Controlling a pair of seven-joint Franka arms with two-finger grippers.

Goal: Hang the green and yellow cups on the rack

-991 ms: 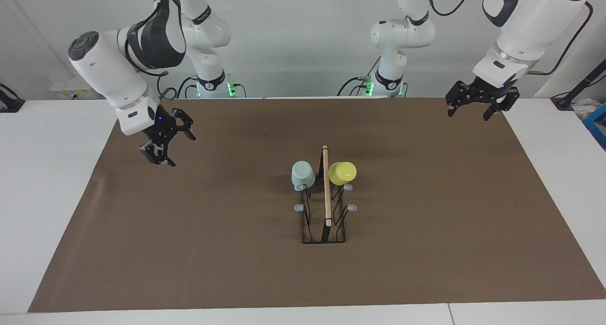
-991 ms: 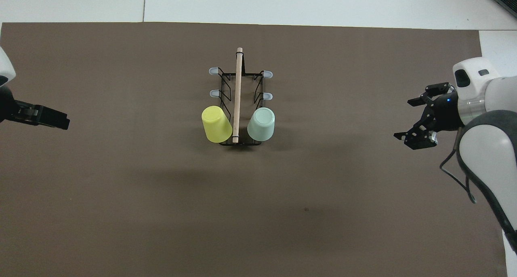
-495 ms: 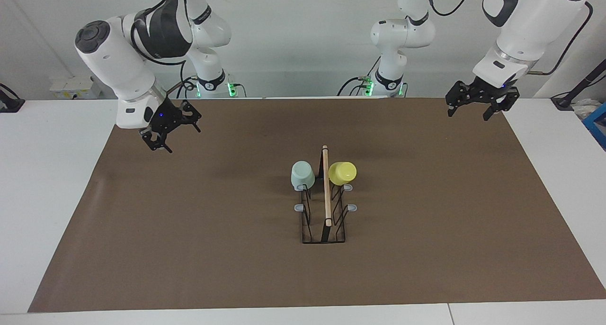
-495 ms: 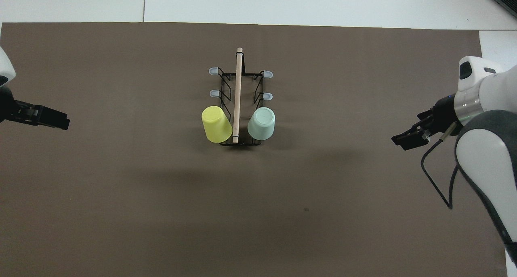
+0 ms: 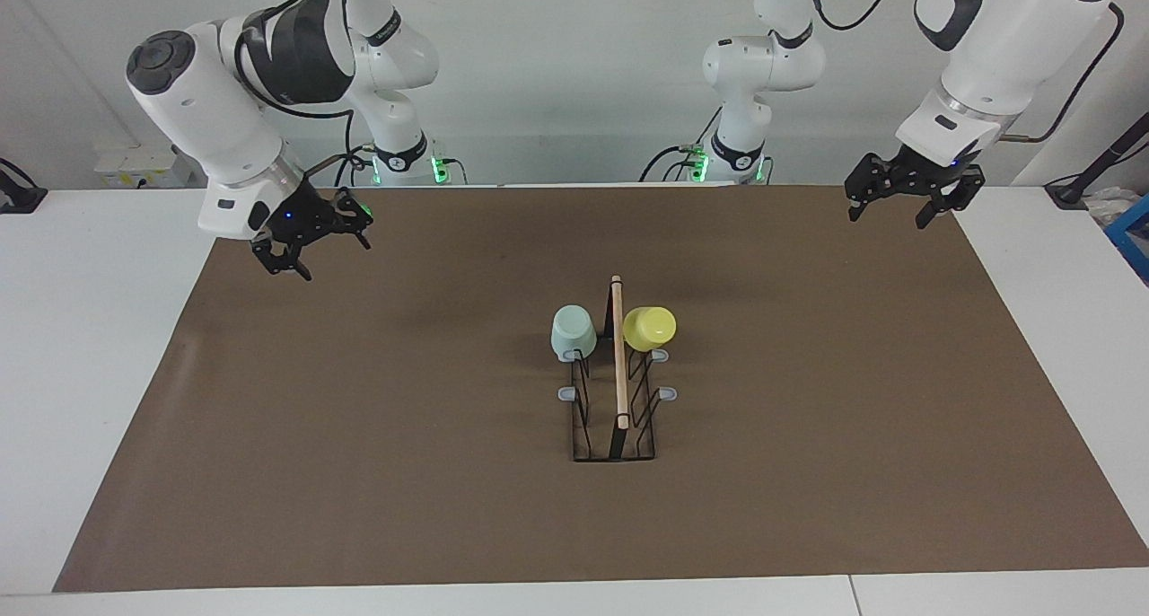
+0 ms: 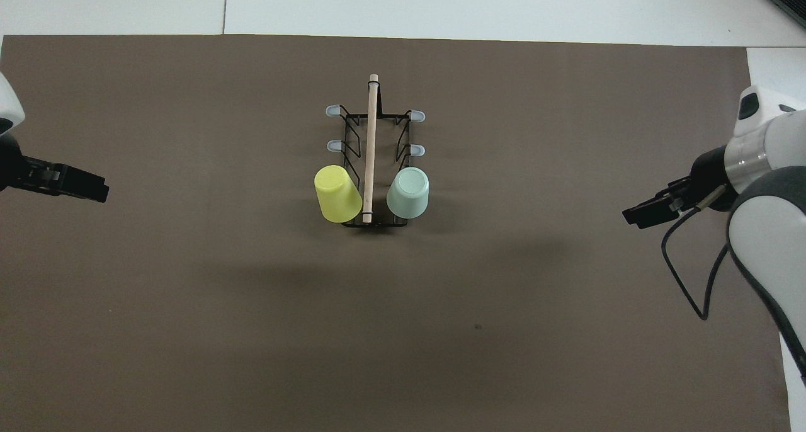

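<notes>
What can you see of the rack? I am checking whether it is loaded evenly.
The rack is a black wire stand on the brown mat, with a light wooden rod along its top. Grey-tipped prongs stick out from both sides. The green cup and the yellow cup hang one on each side, on the pair of prongs nearest the robots. The four other prong tips are bare. No gripper touches it.

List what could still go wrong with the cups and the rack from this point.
1. The yellow cup and green cup both hang on the rack at its end nearer the robots, so that loading might let it tip if knocked.
2. Each cup sits tilted over one prong and may slip off if jolted.
3. The right gripper and left gripper, both empty, hang over the mat's ends; a low sweep inward might hit the rod.
</notes>
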